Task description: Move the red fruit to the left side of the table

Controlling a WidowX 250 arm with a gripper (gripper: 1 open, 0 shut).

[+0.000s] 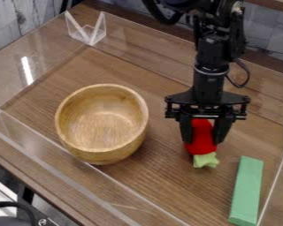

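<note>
Wood-grain bench (132, 190): spread pincer (202, 139) straddles the red fruit (201, 138); light, glossy, slippery, best pinched mid-body.

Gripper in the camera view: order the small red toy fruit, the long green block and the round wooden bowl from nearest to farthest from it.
From the gripper:
1. Small red toy fruit, between its fingers.
2. Long green block, lower right, near the front edge.
3. Round wooden bowl, to the left.

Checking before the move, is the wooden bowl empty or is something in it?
Empty. The wooden bowl shows only bare wood inside; the red fruit lies outside it on the table.
</note>
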